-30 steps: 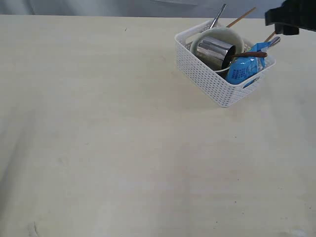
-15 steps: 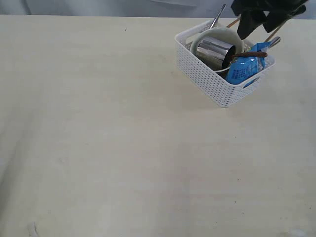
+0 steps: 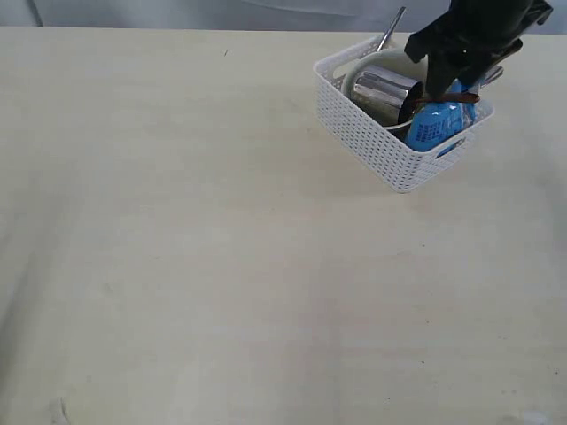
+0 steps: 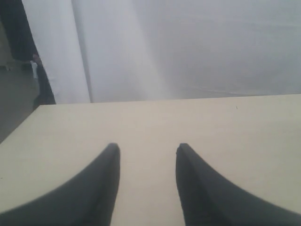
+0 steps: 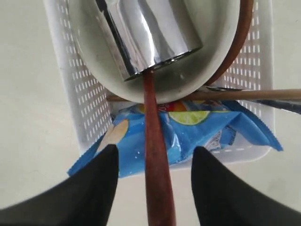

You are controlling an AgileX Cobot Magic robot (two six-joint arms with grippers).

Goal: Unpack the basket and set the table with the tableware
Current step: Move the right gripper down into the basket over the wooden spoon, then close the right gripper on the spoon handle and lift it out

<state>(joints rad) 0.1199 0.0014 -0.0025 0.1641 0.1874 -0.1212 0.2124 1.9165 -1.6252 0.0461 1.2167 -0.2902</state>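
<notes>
The white basket stands at the far right of the cream table. Inside lie a cream bowl holding a shiny steel cup, a red-brown wooden spoon, a chopstick, a brown plate behind the bowl, and a blue snack bag. A steel utensil handle sticks up at the basket's back. My right gripper hovers open over the basket, its fingers on either side of the spoon handle without touching it. My left gripper is open over bare table.
A pale curtain hangs behind the table's far edge. The black right arm covers the basket's back right corner in the exterior view.
The right arm has swung in from the upper right and come down over the basket, now straddling the spoon handle. The basket's contents have not moved.
</notes>
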